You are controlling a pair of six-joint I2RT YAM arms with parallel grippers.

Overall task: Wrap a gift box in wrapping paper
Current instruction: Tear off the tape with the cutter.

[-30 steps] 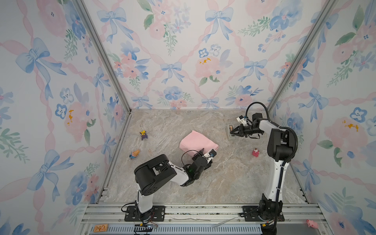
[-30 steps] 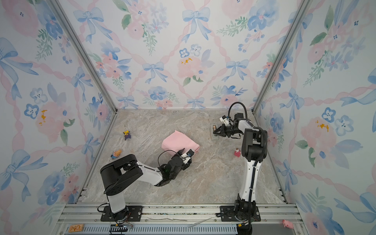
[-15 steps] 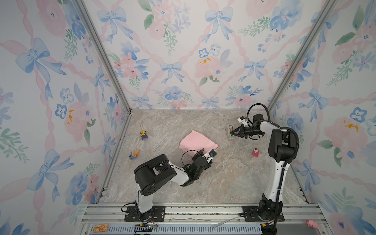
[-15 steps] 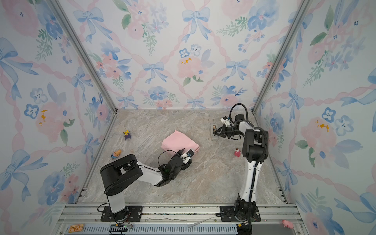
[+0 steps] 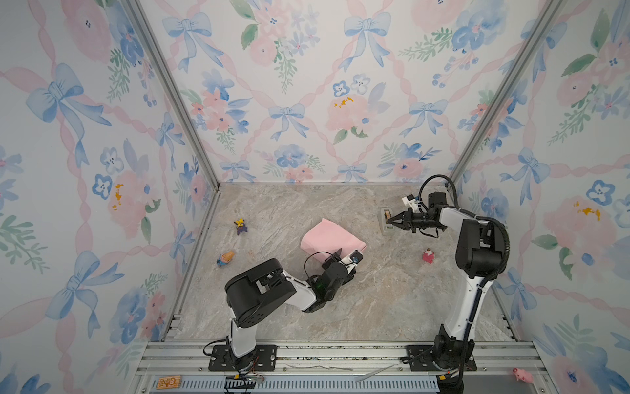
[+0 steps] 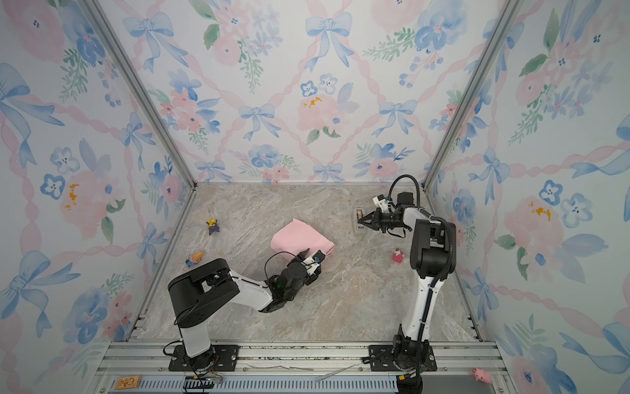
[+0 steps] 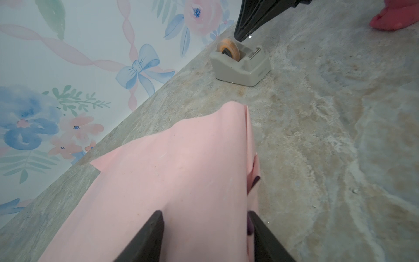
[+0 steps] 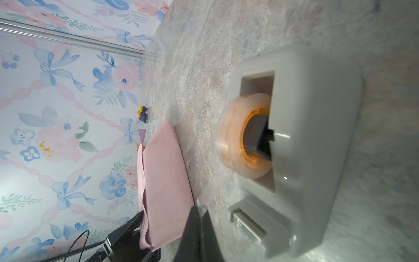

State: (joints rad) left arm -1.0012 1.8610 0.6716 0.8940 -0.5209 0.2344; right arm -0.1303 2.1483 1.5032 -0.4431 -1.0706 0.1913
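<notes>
1. Wrapping paper (image 5: 332, 237): thin creased sheet, pale pink face outward. It is folded into a squarish bundle near the middle of the marbled grey tabletop (image 5: 375, 300). A lilac corner pokes out of the bundle in the right wrist view.
2. Gift box: small navy cardboard box, not plainly visible and judged to lie inside the bundle. A dark sliver shows at the bundle's side in the left wrist view; cannot tell whether it is box or paper.
3. Left gripper (image 7: 205, 214): at the bundle's near end. Jaws stand apart with paper between them; cannot tell whether they clamp or only steady it.
4. Grey-beige tape dispenser with an orange-cored roll (image 7: 244, 68): toward the far right corner, well apart from the bundle.
5. Right gripper (image 5: 388, 220): jaws closed together, tips at the roll. A short, clear tape strip can be made out at the tips.
6. Progress, judged: the first fold-over is done. No tape is visible on the paper. Still to do: bringing the tape over, fixing the seam and folding the ends.
</notes>
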